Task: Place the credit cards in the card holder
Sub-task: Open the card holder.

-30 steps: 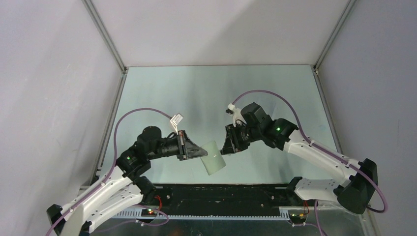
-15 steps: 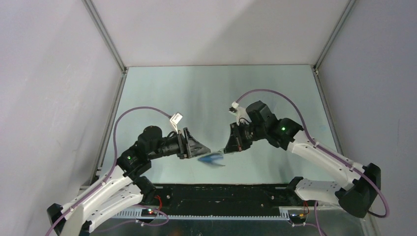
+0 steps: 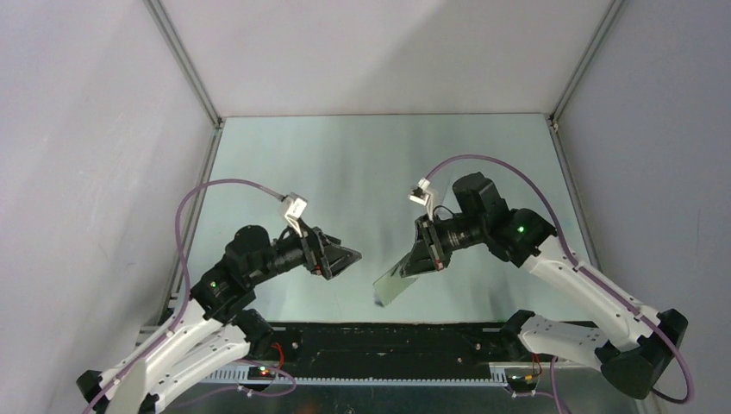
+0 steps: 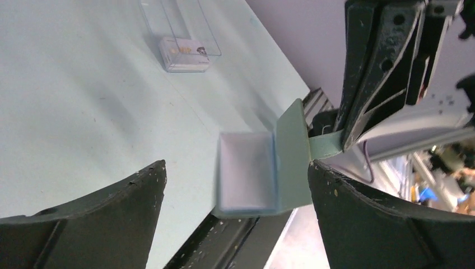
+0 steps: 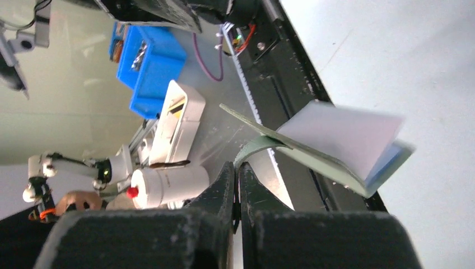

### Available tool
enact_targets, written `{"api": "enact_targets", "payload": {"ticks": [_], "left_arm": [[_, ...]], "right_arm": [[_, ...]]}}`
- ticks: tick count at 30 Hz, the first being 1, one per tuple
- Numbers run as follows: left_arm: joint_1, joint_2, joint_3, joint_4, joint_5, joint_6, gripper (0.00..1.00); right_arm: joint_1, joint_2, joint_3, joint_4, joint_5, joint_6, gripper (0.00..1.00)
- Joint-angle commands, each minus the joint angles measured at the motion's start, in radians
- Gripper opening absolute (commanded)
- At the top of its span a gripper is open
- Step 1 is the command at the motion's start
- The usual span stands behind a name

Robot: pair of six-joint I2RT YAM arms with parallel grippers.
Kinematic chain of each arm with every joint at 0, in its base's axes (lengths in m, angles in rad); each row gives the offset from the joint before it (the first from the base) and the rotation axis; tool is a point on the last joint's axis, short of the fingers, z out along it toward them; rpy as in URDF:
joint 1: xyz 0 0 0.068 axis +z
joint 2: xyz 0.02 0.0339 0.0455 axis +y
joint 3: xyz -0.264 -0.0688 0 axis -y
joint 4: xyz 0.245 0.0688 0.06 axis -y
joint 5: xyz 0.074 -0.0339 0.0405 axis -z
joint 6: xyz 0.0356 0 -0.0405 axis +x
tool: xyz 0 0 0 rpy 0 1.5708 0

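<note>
The card holder (image 3: 390,289) is a small grey folding wallet. It hangs in the air over the table's near edge from my right gripper (image 3: 405,270). In the right wrist view that gripper (image 5: 237,166) is shut on the holder's grey flap (image 5: 252,148), and the holder (image 5: 336,140) gapes open, showing a pale blue inside. My left gripper (image 3: 353,255) is open just to the holder's left, not touching it. From the left wrist the open holder (image 4: 263,174) shows beyond the spread gripper (image 4: 236,163). Pale credit cards (image 4: 182,54) lie far off on the table.
A clear plastic case (image 4: 179,22) lies on the table against the cards. A black rail (image 3: 388,341) runs along the near edge below the holder. Beyond that edge stand a blue bin (image 5: 148,64) and white devices (image 5: 179,117).
My left gripper let go of the card holder, opened wide and drew back left. The right gripper shut on the holder's flap, and the holder now hangs unfolded from it.
</note>
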Motion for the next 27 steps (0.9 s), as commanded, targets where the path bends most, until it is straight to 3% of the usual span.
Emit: {"api": "enact_targets", "payload": {"ticks": [1,8,11,13,17,22,27], "left_arm": [[-0.005,0.022,0.05,0.029,0.13,0.255,1.0],[-0.006,0.021,0.044,0.076,0.377,0.582,1.0],[-0.008,0.023,0.005,0.217,0.494,0.644,0.99],[-0.015,0.027,-0.019,0.338,0.523,0.673,0.99],[-0.062,0.064,-0.016,0.429,0.535,0.763,1.0],[-0.143,0.182,0.039,0.454,0.61,0.831,1.0],[-0.248,0.306,0.093,0.462,0.593,0.889,1.0]], "right_arm": [[-0.002,0.019,0.071,-0.047,-0.188,-0.099,0.0],[-0.001,0.032,0.093,-0.051,-0.373,-0.141,0.0],[0.005,0.035,0.093,-0.02,-0.446,-0.127,0.0],[0.012,0.039,0.093,0.006,-0.48,-0.11,0.0],[0.032,0.049,0.094,0.076,-0.54,-0.062,0.0],[0.051,0.058,0.093,0.182,-0.581,0.017,0.0],[0.056,0.062,0.093,0.231,-0.594,0.06,0.0]]}}
